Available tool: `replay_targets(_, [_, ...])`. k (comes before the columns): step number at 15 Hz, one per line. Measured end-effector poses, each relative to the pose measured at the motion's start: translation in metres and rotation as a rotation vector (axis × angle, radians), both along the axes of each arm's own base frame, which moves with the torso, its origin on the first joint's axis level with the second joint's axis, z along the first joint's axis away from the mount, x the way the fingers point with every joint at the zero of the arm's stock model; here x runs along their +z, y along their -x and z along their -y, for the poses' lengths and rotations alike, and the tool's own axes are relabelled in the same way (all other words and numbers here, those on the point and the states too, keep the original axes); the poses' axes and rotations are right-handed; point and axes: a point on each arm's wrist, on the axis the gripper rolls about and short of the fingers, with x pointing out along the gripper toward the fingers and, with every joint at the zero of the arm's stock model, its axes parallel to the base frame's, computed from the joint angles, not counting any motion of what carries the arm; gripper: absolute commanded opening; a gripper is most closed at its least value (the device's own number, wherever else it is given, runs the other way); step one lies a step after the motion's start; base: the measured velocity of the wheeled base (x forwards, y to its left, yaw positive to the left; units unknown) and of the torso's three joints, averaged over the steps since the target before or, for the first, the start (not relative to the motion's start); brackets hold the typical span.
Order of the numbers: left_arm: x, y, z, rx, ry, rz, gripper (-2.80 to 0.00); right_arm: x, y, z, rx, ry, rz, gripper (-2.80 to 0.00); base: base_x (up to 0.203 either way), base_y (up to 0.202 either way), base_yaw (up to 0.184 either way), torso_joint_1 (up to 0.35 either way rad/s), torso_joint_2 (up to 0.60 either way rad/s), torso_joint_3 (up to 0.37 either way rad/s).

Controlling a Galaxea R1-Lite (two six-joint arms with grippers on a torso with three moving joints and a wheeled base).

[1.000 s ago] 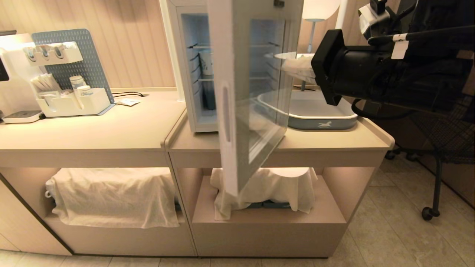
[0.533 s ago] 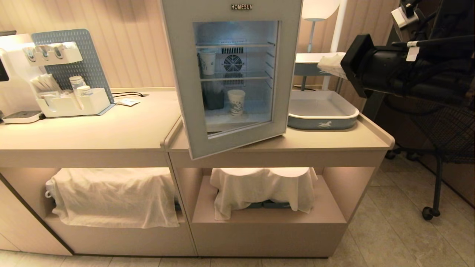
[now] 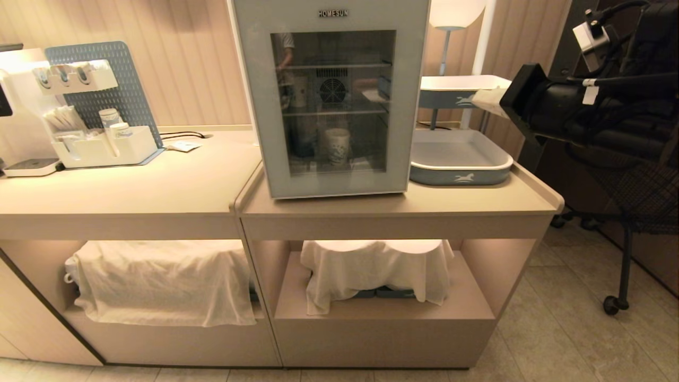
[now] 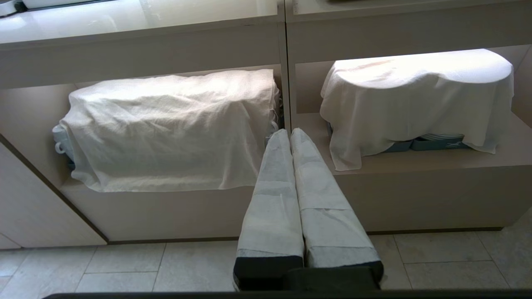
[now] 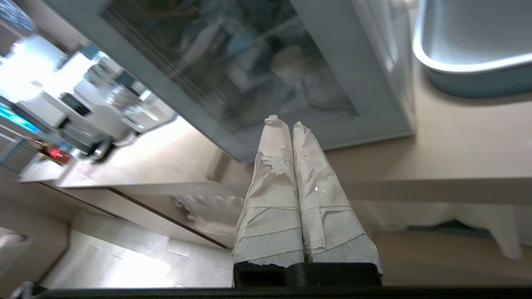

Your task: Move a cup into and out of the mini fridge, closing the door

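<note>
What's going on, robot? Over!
Both grippers' jaws shut, empty: right gripper beside the mini fridge, left gripper parked low. Door closed, cup inside. Nothing in the way.

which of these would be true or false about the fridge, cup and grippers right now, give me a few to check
1. The door of the mini fridge is shut. True.
2. The cup stands on the counter beside the fridge. False: it stands inside, on the lowest level, seen through the glass.
3. The right gripper is holding the cup. False: its fingers are pressed together with nothing between them, off to the right of the fridge.
4. The left gripper is shut and empty, pointing at the cloth-covered shelves under the counter. True.
5. A grey-blue tray sits on the counter to the right of the fridge. True.
6. The fridge interior is brightly lit. False: it looks dark behind the glass.
</note>
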Motion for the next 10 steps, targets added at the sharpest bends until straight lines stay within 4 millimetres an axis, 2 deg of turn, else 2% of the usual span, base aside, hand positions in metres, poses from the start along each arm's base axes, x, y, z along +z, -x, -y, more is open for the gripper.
replay_targets(3, [0.0,0.0,0.0,0.0,0.0,0.0,-2.8,-0.015,-0.001,0.014,-0.039,0.113,-0.018,-2.8,0.0,0.0,0.0,0.0,0.0,0.0])
replay_targets(5, [0.0,0.0,0.0,0.0,0.0,0.0,-2.8,-0.028,0.008,0.032,-0.062,0.27,-0.024,-2.8,0.0,0.0,0.0,0.0,0.0,0.0])
replay_targets(7, [0.0,0.0,0.0,0.0,0.0,0.0,-2.8,-0.039,0.027,0.059,-0.096,0.487,-0.015,-2.8,0.0,0.0,0.0,0.0,0.0,0.0])
replay_targets(10, [0.0,0.0,0.0,0.0,0.0,0.0,-2.8,-0.051,0.077,0.091,-0.149,0.715,0.004,-2.8,0.0,0.0,0.0,0.0,0.0,0.0])
